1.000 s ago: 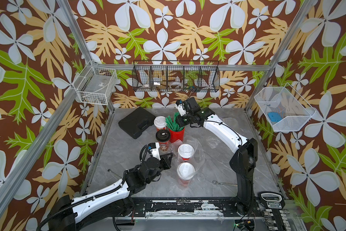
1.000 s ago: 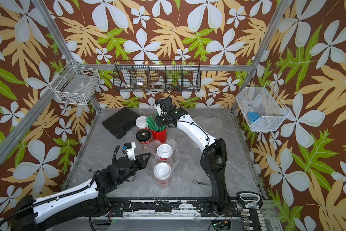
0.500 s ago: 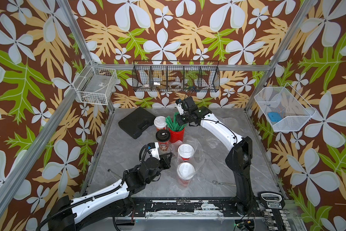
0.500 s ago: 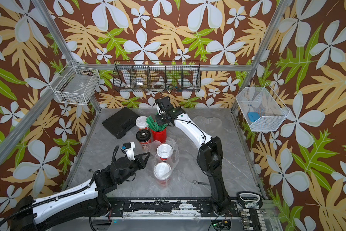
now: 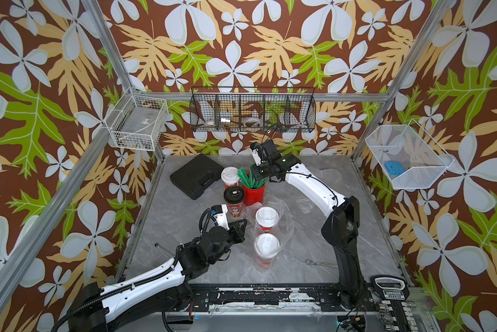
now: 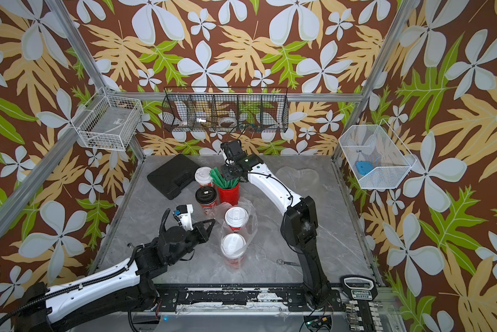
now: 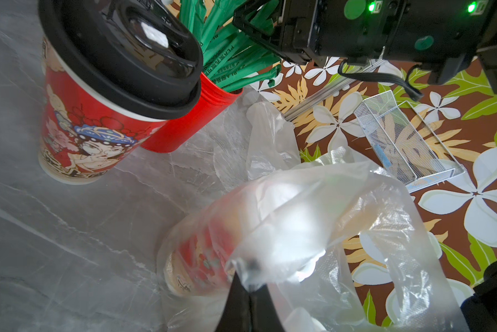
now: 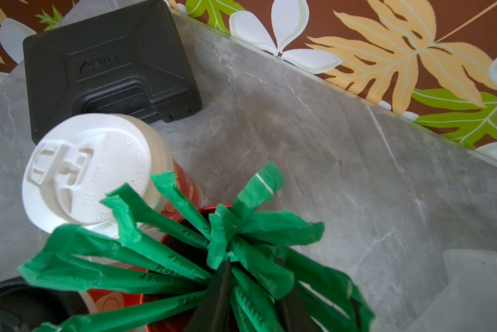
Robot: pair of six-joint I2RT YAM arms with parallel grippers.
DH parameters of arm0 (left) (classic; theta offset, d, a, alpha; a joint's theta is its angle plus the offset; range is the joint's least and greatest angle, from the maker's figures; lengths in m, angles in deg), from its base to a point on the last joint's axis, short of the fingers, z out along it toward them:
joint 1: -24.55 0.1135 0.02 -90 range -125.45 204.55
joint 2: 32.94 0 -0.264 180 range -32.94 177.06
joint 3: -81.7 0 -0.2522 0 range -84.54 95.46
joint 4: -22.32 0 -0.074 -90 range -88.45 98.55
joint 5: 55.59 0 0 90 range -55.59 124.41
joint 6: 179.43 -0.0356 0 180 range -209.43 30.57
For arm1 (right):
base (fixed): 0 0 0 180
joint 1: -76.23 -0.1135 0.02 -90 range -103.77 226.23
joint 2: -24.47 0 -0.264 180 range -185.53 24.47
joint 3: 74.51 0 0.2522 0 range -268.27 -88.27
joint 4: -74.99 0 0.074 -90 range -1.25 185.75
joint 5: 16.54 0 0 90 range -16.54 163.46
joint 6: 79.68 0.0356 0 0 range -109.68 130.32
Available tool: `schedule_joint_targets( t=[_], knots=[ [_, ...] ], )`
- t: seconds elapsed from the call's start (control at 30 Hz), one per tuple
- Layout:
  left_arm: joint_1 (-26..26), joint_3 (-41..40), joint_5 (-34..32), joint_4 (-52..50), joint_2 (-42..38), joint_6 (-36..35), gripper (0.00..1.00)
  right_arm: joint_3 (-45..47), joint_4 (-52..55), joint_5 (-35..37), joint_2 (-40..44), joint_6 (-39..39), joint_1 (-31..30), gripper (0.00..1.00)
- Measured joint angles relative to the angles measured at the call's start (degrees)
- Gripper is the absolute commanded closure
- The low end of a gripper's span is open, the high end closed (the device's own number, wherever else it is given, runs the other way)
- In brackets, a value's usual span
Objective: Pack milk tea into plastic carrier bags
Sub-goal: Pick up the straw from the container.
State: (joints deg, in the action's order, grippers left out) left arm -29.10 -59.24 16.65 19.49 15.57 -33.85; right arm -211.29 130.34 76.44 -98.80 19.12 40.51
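Clear film is bunching between the jaws of the left gripper (image 7: 248, 283), which are pressing together on a fold of the carrier bag (image 7: 313, 201) near its mouth. Inside that bag two cups with white lids are standing upright in mid-table, the farther cup (image 5: 266, 218) just behind the nearer cup (image 5: 267, 244). The right gripper (image 8: 254, 268) is dipping into the green straws (image 8: 184, 224) of the red pot (image 5: 254, 197). Its jaws are sitting a little apart with a straw between them, but in this cramped wrist view I cannot tell whether they are clamping it or only straddling it.

Beside the pot, the black-lidded cup (image 5: 234, 198) and the back cup (image 5: 230, 175) are waiting unbagged. A second bag (image 6: 297, 176) is lying flat toward the back right, well apart from them.

The film is looking thin, limp and slippery, so it is probably best pinched at the rim or handle loop, where it doubles up. The paper cups are likely top-heavy and easy to crush, so a light hold on the wall below the lid is looking safest.

The grey marbled table (image 5: 299, 258) is looking smooth and is probably giving little grip. A black case (image 5: 197, 175) is lying at the back left and a wrench (image 5: 319, 263) near the front, while leaf-patterned walls hung with wire baskets (image 5: 253, 113) are closing in three sides.
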Motion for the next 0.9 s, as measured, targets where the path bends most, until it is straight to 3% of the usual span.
schedule_joint_targets(
  t=[0.1,0.27,0.4,0.53,0.9],
  knots=[
    [0.00,-0.28,-0.02,-0.04,-0.39,0.00,1.00,0.17,-0.02,-0.11,0.17,0.00,0.00,0.77],
    [0.00,-0.52,-0.22,-0.17,-0.85,0.02,1.00,2.99,-0.39,-1.11,1.64,-0.02,-0.13,0.88],
    [0.00,-0.55,-0.22,-0.28,-0.94,0.04,1.00,2.89,-0.35,-1.53,1.53,0.00,-0.13,0.88],
    [0.00,-0.57,-0.22,-0.35,-0.96,0.04,1.00,2.93,-0.35,-1.68,1.53,0.00,-0.13,1.00],
    [0.00,-0.55,-0.22,-0.39,-1.16,-0.02,1.00,1.73,1.51,-1.77,3.39,-0.17,-0.26,1.00]
  ],
)
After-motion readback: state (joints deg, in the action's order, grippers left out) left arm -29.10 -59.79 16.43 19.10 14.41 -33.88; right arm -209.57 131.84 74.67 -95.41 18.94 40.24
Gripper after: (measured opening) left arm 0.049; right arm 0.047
